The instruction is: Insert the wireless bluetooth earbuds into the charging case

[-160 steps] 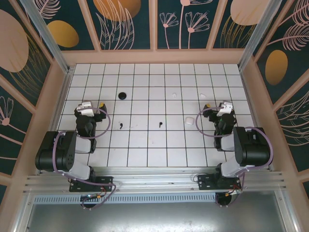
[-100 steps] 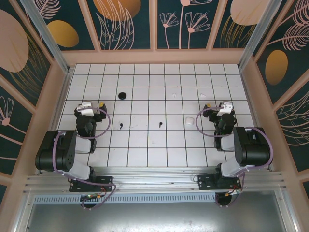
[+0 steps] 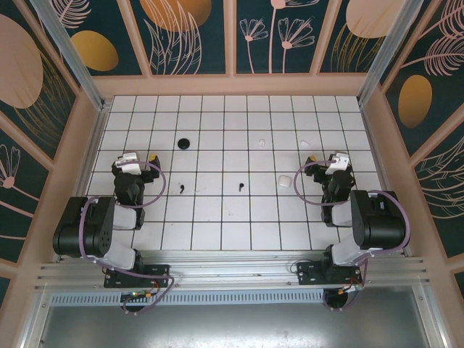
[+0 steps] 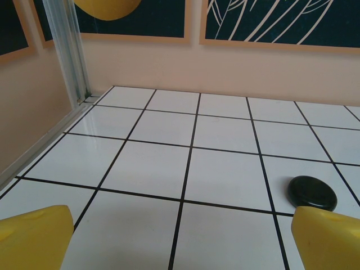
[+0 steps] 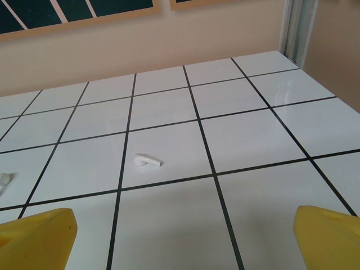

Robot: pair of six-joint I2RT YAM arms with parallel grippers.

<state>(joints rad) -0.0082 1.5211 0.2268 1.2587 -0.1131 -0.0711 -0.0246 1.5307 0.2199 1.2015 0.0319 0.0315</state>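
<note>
Two black comma-shaped earbuds (image 3: 180,189) (image 3: 240,187) lie mid-table, and two white earbuds (image 3: 262,143) (image 3: 304,143) lie farther back. The round black charging case (image 3: 184,143) sits back left; it lies ahead and right of my left gripper (image 4: 183,247) as a dark puck (image 4: 313,193). A rounded white charging case (image 3: 286,180) rests left of my right gripper (image 3: 326,157). My left gripper (image 3: 138,155) stands open at the left, nothing between its yellow fingers (image 4: 34,236). My right gripper (image 5: 183,242) is open too, one white earbud (image 5: 146,161) on the tiles ahead of it.
The white tiled table (image 3: 232,217) is boxed in by peach walls (image 3: 232,85) at the back and both sides, with aluminium posts (image 4: 67,50) in the corners. A small white object (image 5: 4,180) shows at the left edge of the right wrist view.
</note>
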